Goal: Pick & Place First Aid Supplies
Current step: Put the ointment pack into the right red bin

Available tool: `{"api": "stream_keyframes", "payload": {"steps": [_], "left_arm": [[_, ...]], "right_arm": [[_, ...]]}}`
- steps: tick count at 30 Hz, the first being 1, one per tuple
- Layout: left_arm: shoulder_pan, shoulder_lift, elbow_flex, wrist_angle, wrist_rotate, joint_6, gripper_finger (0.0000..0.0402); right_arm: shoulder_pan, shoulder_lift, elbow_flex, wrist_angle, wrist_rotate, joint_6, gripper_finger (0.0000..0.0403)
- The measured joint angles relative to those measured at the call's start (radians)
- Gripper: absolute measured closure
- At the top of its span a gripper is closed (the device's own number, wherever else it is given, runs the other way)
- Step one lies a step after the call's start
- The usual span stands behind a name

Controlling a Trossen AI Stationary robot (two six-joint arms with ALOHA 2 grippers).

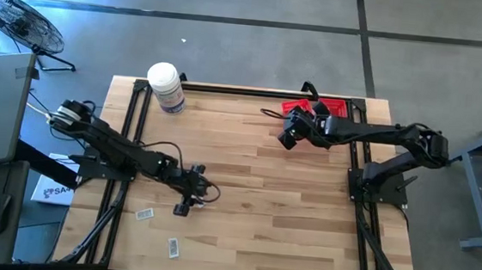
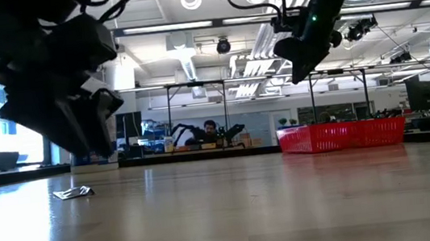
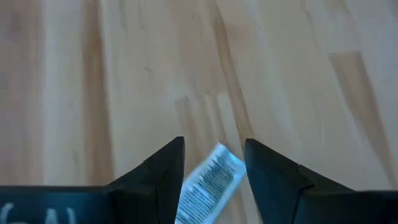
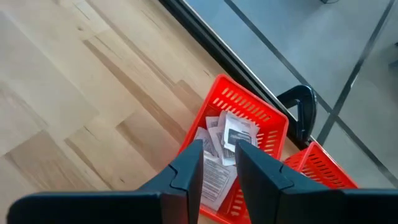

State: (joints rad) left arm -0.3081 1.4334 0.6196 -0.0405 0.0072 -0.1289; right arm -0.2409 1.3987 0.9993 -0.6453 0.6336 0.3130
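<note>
My left gripper (image 1: 202,188) (image 3: 214,142) is low over the wooden table, left of its middle, and open. One white printed first aid packet (image 3: 208,183) lies flat on the wood between its fingers, which stand on either side of it. Two more packets (image 1: 143,214) (image 1: 173,248) lie nearer the front left. My right gripper (image 1: 288,139) (image 4: 219,144) hangs above a red mesh basket (image 4: 249,106) at the far edge and is partly open and empty. Several packets (image 4: 239,134) lie in that basket. My right gripper holds nothing between its two fingers. The fingers slant down toward the table's far edge. The packets lie in the basket below, with their printed faces showing in the gap.
A large white bottle (image 1: 165,86) stands at the far left corner. A second red basket (image 4: 317,165) sits beside the first, next to a black clamp (image 4: 301,109) on the table's frame. Bare wood lies between the two arms.
</note>
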Motion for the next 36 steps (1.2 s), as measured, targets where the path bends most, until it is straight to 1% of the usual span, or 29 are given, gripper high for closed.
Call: {"api": "stream_keyframes", "payload": {"steps": [4,9,14,16,20,27,28,36], "left_arm": [[-0.002,0.042,0.000,0.021,0.037,0.026,0.0237],[-0.002,0.098,0.000,0.097,0.039,0.104,0.0237],[-0.002,0.147,0.001,0.093,0.036,0.125,0.0238],[-0.002,0.153,0.002,0.094,0.036,0.125,0.0244],[-0.002,0.158,0.002,0.094,0.033,0.122,0.0279],[0.000,0.159,0.004,0.069,0.036,0.124,0.0383],[0.000,0.159,0.004,0.064,0.037,0.123,0.0392],[0.000,0.145,0.003,0.048,0.006,0.103,0.0399]], "right_arm": [[0.001,0.000,0.000,0.000,-0.001,0.010,0.0316],[0.001,0.000,0.000,-0.001,-0.001,0.023,0.0316],[0.001,0.000,0.000,-0.003,-0.017,0.023,0.0316],[0.001,0.000,0.000,-0.003,-0.016,0.023,0.0316],[0.001,0.000,0.000,-0.001,-0.017,0.023,0.0315],[0.003,0.000,0.000,0.000,-0.041,0.020,0.0315],[0.007,0.000,0.000,0.001,-0.041,0.016,0.0315],[0.104,0.001,0.000,0.130,-0.048,-0.110,0.0316]]}}
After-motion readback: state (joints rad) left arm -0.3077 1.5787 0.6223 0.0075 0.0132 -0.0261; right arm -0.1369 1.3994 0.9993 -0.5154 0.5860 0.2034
